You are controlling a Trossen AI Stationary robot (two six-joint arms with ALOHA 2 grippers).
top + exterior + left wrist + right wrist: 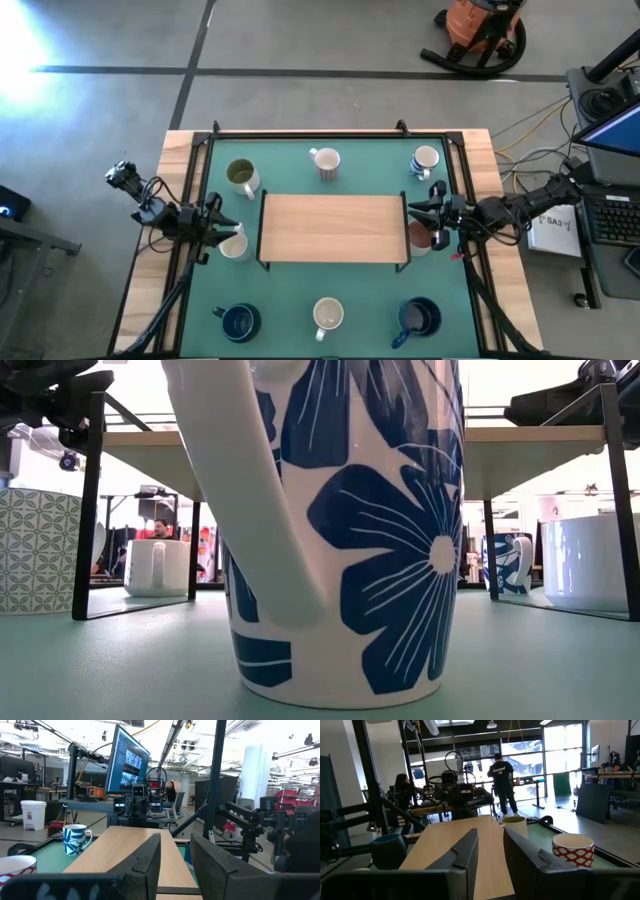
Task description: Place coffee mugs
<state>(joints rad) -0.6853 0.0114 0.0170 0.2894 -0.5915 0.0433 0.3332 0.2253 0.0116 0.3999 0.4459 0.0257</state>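
**A:** High view first: where do the arms stand?

**B:** One at each short end of the wooden riser (330, 228) in the middle of the green mat (290, 300). The left gripper (222, 217) is at the riser's left end and the right gripper (428, 200) at its right end, each pointing inward.

**A:** And the jaws?

**B:** Both are parted with nothing between them. The left wrist view shows a clear gap between its dark fingers (145, 862). The right wrist view shows a narrower one between its fingers (465, 851) (only the riser top lies beyond).

**A:** Which mugs are nearest them?

**B:** A white mug (235, 243) sits just beside the left gripper, toward the near edge, and a pinkish mug (420, 238) sits likewise by the right gripper. Neither one touches the fingers.

**A:** The rest?

**B:** Along the far edge stand an olive-lined mug (241, 176), a red-patterned white mug (326, 162) and a blue-patterned mug (425, 160). Along the near edge stand a navy mug (238, 321), a cream mug (327, 316) and a second navy mug (418, 317). All stand upright on the mat and well apart (none is on the riser).

**A:** Low view?

**B:** It is filled by a blue-flowered white mug (340, 530) right before the lens.
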